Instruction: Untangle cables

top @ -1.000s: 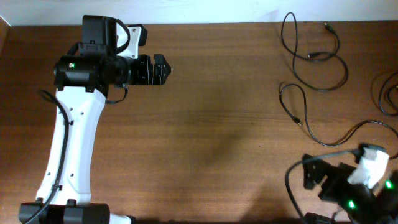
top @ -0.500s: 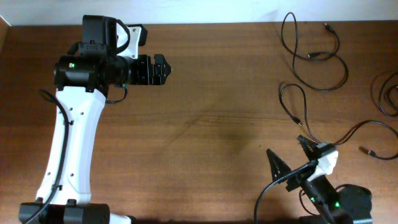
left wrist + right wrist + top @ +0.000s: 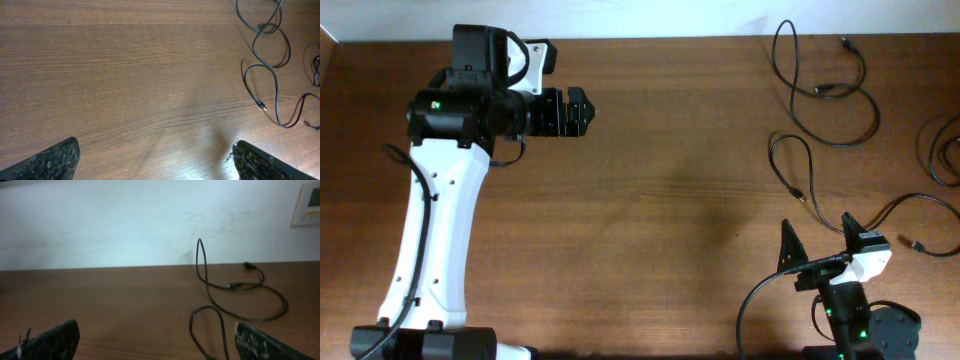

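Three separate thin black cables lie on the right of the table. One cable (image 3: 825,90) loops at the far right, a second cable (image 3: 807,190) snakes below it, and a third cable (image 3: 942,150) curls at the right edge. My right gripper (image 3: 820,235) hovers open and empty at the near right, just short of the second cable's loop (image 3: 207,325); the far cable (image 3: 240,285) lies beyond it. My left gripper (image 3: 575,112) stands open and empty at the far left, well away from the cables (image 3: 272,65) that show at its view's right side.
Bare brown wooden table (image 3: 660,200) stretches between the two arms. A white wall (image 3: 125,220) runs behind the table's far edge. The white left arm (image 3: 430,220) crosses the left side. A loose plug end (image 3: 917,243) lies right of my right gripper.
My right arm has swung up out of the near right corner, and its open gripper has turned from pointing left to pointing toward the cables. The left arm has not moved.
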Action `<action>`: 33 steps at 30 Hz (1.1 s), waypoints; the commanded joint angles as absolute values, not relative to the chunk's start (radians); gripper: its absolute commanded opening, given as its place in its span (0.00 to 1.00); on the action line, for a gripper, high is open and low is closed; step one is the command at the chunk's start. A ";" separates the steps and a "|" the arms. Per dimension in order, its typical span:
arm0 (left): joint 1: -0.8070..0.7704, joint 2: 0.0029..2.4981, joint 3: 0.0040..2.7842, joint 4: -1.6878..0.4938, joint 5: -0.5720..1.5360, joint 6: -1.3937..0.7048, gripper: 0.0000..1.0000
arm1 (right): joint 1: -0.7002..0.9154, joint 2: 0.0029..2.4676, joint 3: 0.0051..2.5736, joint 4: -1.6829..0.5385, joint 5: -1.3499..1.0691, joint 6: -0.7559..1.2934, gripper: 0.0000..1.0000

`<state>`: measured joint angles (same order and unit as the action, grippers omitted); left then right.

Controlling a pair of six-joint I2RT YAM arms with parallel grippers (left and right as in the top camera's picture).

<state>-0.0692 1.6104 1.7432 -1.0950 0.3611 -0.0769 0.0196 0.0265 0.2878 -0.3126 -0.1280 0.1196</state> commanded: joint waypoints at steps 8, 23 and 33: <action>-0.069 1.616 1.752 -1.093 0.360 -0.090 0.99 | 0.012 0.004 0.260 -0.275 -0.118 0.107 0.99; -0.069 1.616 1.752 -1.093 0.360 -0.090 0.99 | -0.056 0.004 0.128 -0.098 -0.123 0.082 0.98; -0.069 1.616 1.752 -1.093 0.360 -0.090 0.99 | -0.062 0.004 0.018 -0.036 -0.118 0.081 0.98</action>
